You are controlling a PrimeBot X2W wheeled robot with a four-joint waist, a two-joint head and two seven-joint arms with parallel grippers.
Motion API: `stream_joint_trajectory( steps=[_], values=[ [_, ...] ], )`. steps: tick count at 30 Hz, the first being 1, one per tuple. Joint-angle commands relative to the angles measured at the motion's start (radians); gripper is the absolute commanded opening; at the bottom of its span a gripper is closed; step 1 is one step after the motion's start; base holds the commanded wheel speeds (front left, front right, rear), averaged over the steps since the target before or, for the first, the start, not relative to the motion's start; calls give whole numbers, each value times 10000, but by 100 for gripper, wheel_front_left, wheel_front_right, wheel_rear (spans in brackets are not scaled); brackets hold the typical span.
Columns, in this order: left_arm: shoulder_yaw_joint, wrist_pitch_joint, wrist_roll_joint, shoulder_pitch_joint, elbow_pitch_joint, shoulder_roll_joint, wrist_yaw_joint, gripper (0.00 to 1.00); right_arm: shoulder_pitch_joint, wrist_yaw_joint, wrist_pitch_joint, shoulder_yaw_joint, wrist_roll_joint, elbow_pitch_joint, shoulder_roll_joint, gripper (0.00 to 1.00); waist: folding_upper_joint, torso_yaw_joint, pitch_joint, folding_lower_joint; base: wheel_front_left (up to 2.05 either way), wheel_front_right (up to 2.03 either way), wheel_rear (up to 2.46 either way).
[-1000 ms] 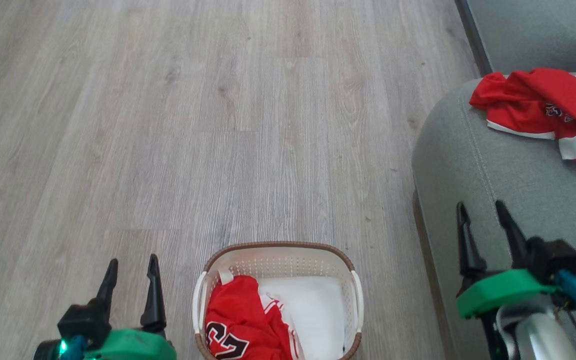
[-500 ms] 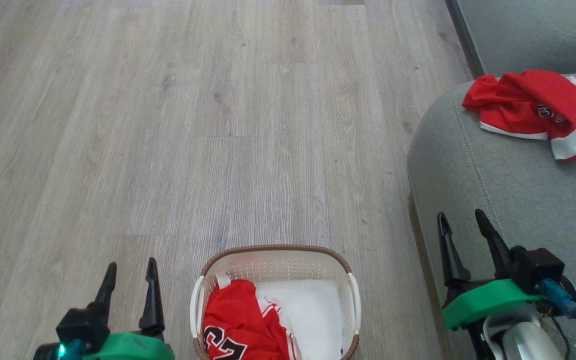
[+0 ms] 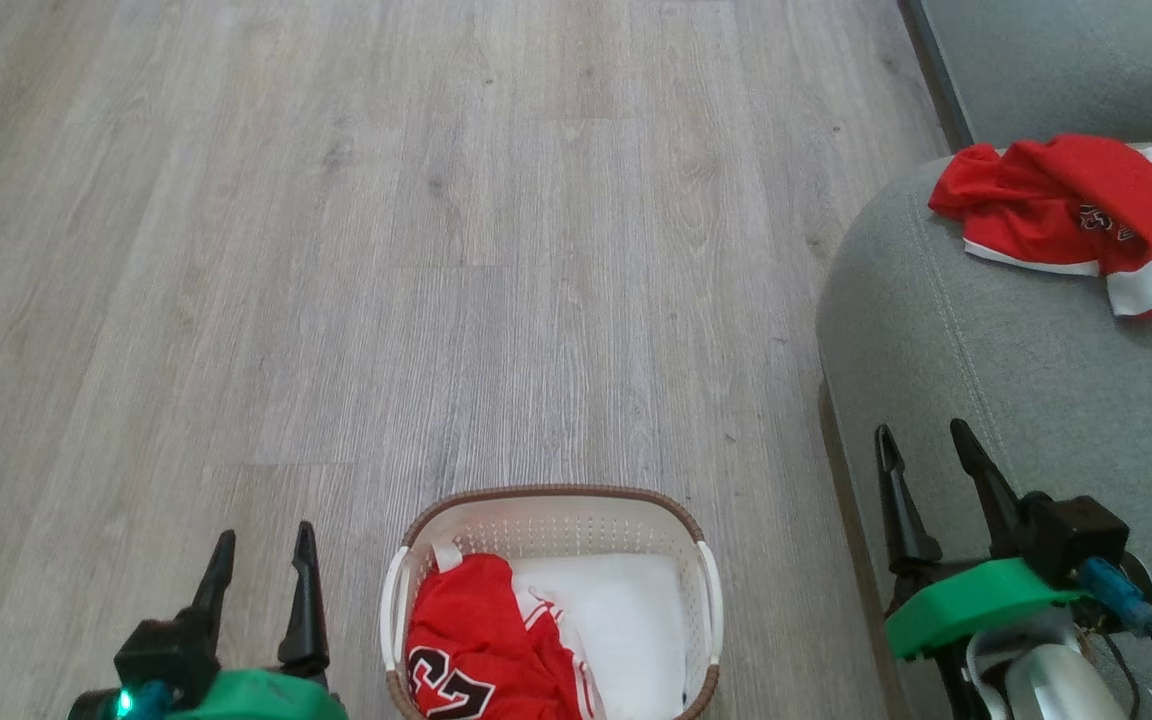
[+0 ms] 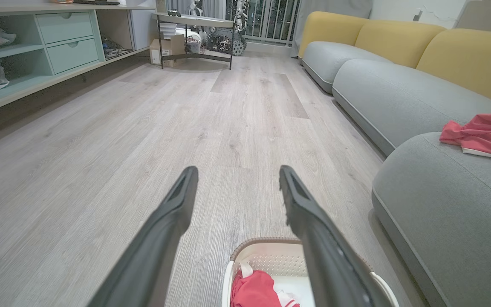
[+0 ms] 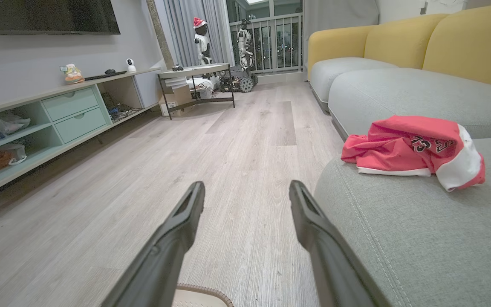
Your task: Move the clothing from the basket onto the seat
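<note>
Just right of the left gripper [image 3: 265,531], spread wide and empty, a red jersey [image 3: 471,625] lies in the white basket [image 3: 556,493]; the right gripper [image 3: 919,429], equally spread, hangs over the grey-green seat [image 3: 1026,390], a second jersey [image 3: 1056,205] ahead.

I look down on a pale grey wood-grain plank floor [image 3: 386,250]. Standing directly on it, at the bottom middle of my head view, is a small oval white perforated plastic basket [image 3: 551,528] with a brown woven-look rim. To my right a large grey-green fabric sofa seat [image 3: 1016,400], with rounded edges and a stitched seam, sits on the same floor, a strip of bare planks between it and the basket. On the seat's far end lies a crumpled bright red jersey [image 3: 1046,205] with white trim (a black-and-white print shows on one fold). Inside the basket, another bright red jersey piece [image 3: 471,640] with a number print lies on the left, touching a flat white pad [image 3: 626,620] on the right.
</note>
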Motion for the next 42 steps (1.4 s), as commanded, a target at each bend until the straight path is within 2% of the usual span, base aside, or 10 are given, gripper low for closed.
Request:
stream_joint_trajectory(
  steps=[1,12,23,32,42],
  values=[
    [391,-126,118,-366,-273,-23,-33,100,-258,71,-93,200,-39,-288,-1,100,-1,-2,15,1,0,0,0],
    [248,-126,359,-518,-72,-85,-198,100,-332,71,-93,79,-131,-314,-1,100,-1,6,333,1,0,0,0],
    [-606,-126,969,-1967,1555,-99,-633,100,-1080,71,-93,-344,-419,-673,-1,100,-1,-126,2073,1,0,0,0],
    [-1775,-126,1791,-3944,3968,-60,-1198,100,-2096,71,-93,-252,-480,-1043,-1,100,-1,-625,4117,1,0,0,0],
    [-3000,125,2707,-6037,7380,26,-1527,100,-3083,71,-93,-176,-164,-1486,-1,100,-1,-1309,6207,1,0,0,0]
  ],
)
